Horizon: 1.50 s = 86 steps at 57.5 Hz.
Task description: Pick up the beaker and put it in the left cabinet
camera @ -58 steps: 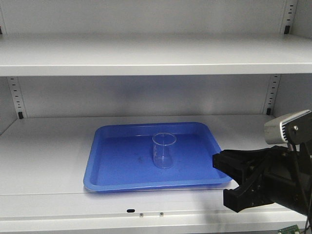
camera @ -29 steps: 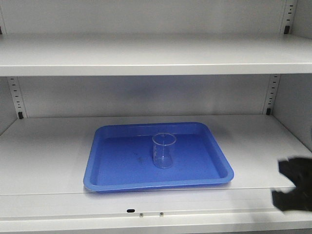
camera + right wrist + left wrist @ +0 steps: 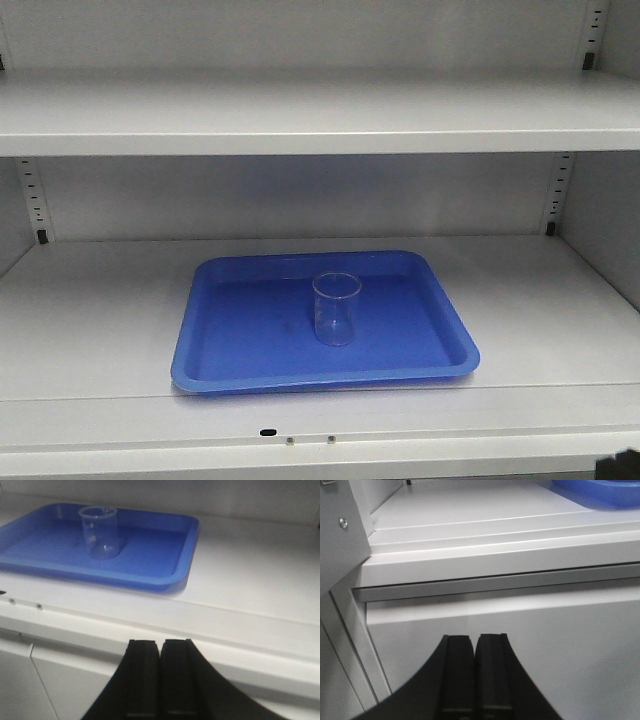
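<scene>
The beaker [image 3: 336, 308], a small clear glass cylinder, stands upright in the middle of a blue tray [image 3: 220, 350] on the lower shelf of the light grey cabinet [image 3: 90, 320]. It also shows in the right wrist view [image 3: 100, 531], far ahead and to the left of my right gripper [image 3: 159, 642]. My right gripper is shut and empty, below the shelf's front edge. My left gripper [image 3: 473, 637] is shut and empty, low in front of the cabinet's lower left panel. Neither arm shows clearly in the front view.
An upper shelf [image 3: 320, 115] spans the cabinet above the tray. Slotted strips [image 3: 36, 205] run up the back corners. The tray's corner [image 3: 600, 492] shows at the top right of the left wrist view. The cabinet's left wall [image 3: 340, 535] stands close to my left gripper.
My right arm has drawn back down and to the right out of the front view, and its gripper is still shut. The beaker and tray have not moved.
</scene>
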{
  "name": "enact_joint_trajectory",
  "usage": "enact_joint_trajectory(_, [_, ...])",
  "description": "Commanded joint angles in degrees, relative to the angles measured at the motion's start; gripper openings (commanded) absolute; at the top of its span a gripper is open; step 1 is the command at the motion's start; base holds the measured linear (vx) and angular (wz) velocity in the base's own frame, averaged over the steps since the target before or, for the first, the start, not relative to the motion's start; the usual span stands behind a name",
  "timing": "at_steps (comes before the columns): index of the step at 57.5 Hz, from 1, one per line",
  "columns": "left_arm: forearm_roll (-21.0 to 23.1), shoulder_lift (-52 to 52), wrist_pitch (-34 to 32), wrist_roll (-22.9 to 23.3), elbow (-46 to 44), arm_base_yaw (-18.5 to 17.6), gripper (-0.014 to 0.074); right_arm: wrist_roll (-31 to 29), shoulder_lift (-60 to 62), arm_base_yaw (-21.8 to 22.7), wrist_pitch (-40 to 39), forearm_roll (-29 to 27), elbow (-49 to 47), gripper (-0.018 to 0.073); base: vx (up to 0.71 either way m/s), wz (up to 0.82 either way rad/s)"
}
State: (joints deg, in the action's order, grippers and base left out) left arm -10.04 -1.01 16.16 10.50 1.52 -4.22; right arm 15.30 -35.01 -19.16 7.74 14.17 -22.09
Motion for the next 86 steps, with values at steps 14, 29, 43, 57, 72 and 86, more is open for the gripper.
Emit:
enact_joint_trajectory(14, [0.06, -0.56, -4.77, 0.24, -0.68, 0.01, 0.0004, 0.63, 18.73, 15.3, -8.45, -7.46, 15.5, -0.0008, 0.0, 0.0])
enact_joint_trajectory(29, [0.06, -0.56, -4.77, 0.24, -0.68, 0.01, 0.0004, -0.06, 37.03, 19.91, -7.74, -5.69, 24.24, -0.0008, 0.0, 0.0])
enact_joint_trajectory(43, [0.06, -0.61, -4.78, 0.24, -0.68, 0.01, 0.0004, -3.21, 36.42, 19.78, -7.74, -4.35, 24.04, -0.0008, 0.0, 0.0])
enact_joint_trajectory(57, [0.06, -0.61, -4.78, 0.24, -0.68, 0.01, 0.0004, -2.87, 36.42, 19.78, -7.16, -4.41, 24.09, -0.0008, 0.0, 0.0])
enact_joint_trajectory(72, [0.06, -0.61, -4.78, 0.24, -0.68, 0.01, 0.0004, -2.87, 36.42, 19.78, -7.16, -4.41, 24.09, -0.0008, 0.0, 0.0])
enact_joint_trajectory(86, [0.06, -0.61, -4.78, 0.24, -0.68, 0.01, 0.0004, -2.87, 36.42, 19.78, -7.16, -4.41, 24.09, -0.0008, 0.0, 0.0])
